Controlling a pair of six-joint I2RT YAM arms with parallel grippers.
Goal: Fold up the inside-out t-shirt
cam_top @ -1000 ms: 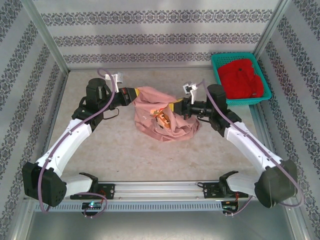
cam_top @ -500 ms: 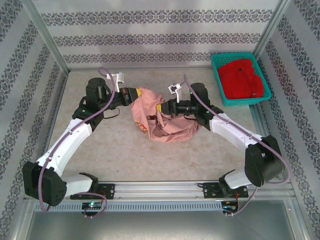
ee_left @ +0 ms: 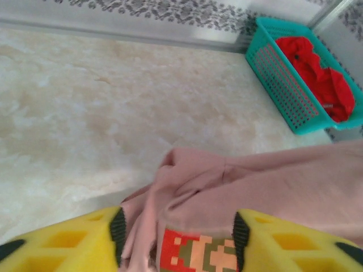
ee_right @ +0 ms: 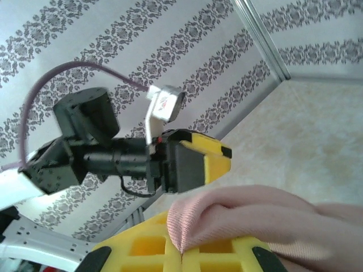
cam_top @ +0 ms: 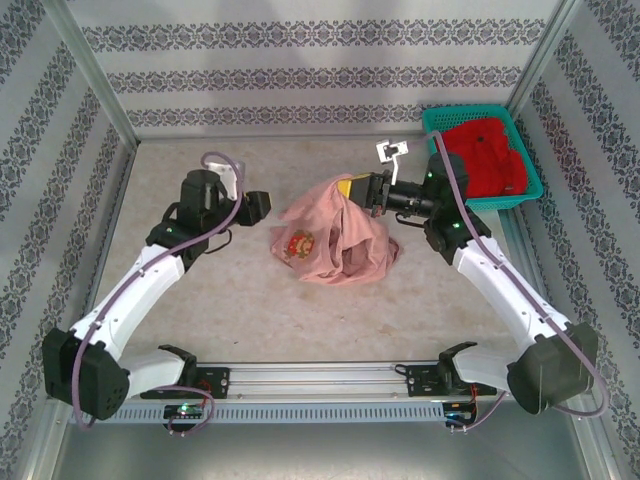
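Patterned walls box in the pale counter [cam_top: 200, 290]; from above I see the shirt [cam_top: 335, 240] heaped mid-counter, its far edge pinched up by the right fingers [cam_top: 352, 188], the left fingers [cam_top: 258, 205] just beside it and clear of the cloth. My left wrist view shows those fingers [ee_left: 85, 243] spread open, the shirt's print [ee_left: 193, 255] in the gap, unclamped. On the right wrist the fingers [ee_right: 159, 246] are shut on one thin fold, so I judge a pull could slip it free or drag the heap toward the basket [cam_top: 510, 202].

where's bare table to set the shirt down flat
Widest bare patch: near side, bordered by the t-shirt, left arm, right arm and front rail. A narrower strip runs along the back wall. Crowded far right: teal basket beside the right arm.
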